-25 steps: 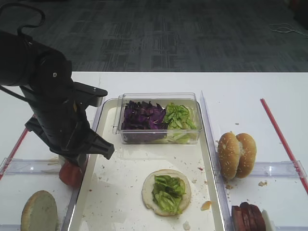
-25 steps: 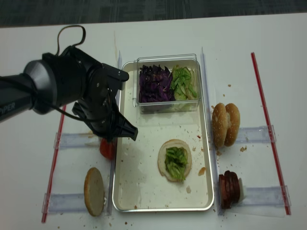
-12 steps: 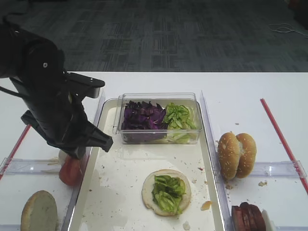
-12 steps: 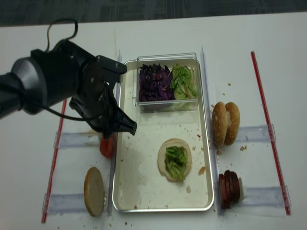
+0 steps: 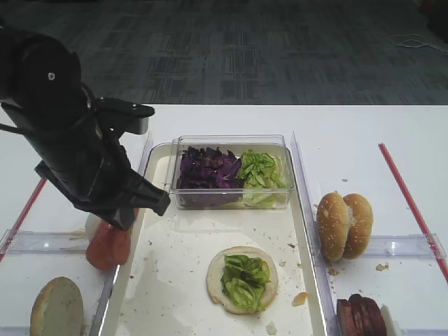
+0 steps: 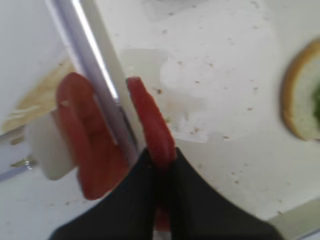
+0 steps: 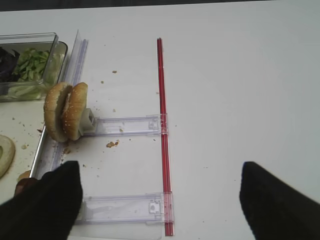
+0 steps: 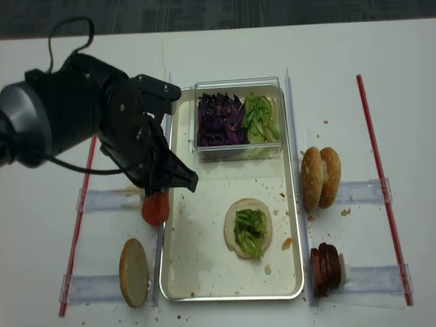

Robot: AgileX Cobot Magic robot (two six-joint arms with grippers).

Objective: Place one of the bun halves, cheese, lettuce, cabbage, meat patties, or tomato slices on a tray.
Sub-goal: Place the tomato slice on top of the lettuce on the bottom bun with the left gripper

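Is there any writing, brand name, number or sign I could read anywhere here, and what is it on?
None can be read: no text shows on the black robot arm, the large white rectangular tray, the clear plastic box or the white table.

And up I come! My left gripper [image 6: 160, 167], jaws pinched on one of the tomato slices [image 6: 150, 122], has risen from where it sat a second ago, down low on the stack beside the tray [image 5: 140, 231]. The slice has come away from the other red slices [image 6: 87, 140] and now hangs at the tray's left rim. My arm has lifted in the high views, so more of the tomatoes [image 8: 155, 208] show beneath it.
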